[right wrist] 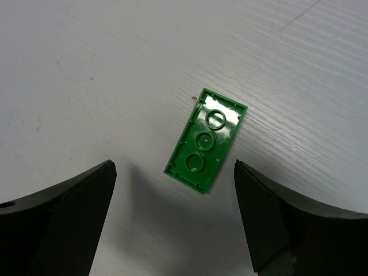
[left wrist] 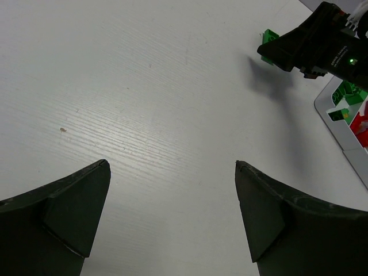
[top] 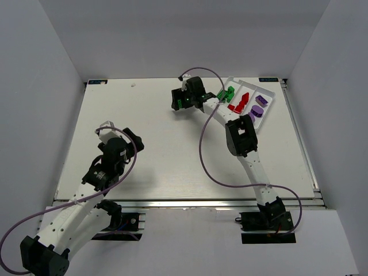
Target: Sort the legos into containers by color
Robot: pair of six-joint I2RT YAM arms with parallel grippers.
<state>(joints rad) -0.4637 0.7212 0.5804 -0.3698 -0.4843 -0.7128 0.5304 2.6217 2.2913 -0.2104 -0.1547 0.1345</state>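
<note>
A flat green lego point(right wrist: 205, 140) lies upside down on the table, just ahead of and between the open fingers of my right gripper point(right wrist: 172, 167), which hovers over it. In the top view that gripper point(top: 183, 102) is left of the white tray point(top: 253, 85). The tray holds green legos point(top: 229, 93), red legos point(top: 240, 102) and purple legos point(top: 260, 103) in separate compartments. My left gripper point(top: 131, 140) is open and empty over bare table at the left point(left wrist: 172, 167). The left wrist view shows a green lego point(left wrist: 267, 40) beside the right gripper point(left wrist: 322, 43).
The tray's corner point(left wrist: 330, 103) with green point(left wrist: 348, 92) and red pieces point(left wrist: 361, 123) shows at the right of the left wrist view. White walls enclose the table. The right arm's purple cable point(top: 202, 155) loops over the table's middle.
</note>
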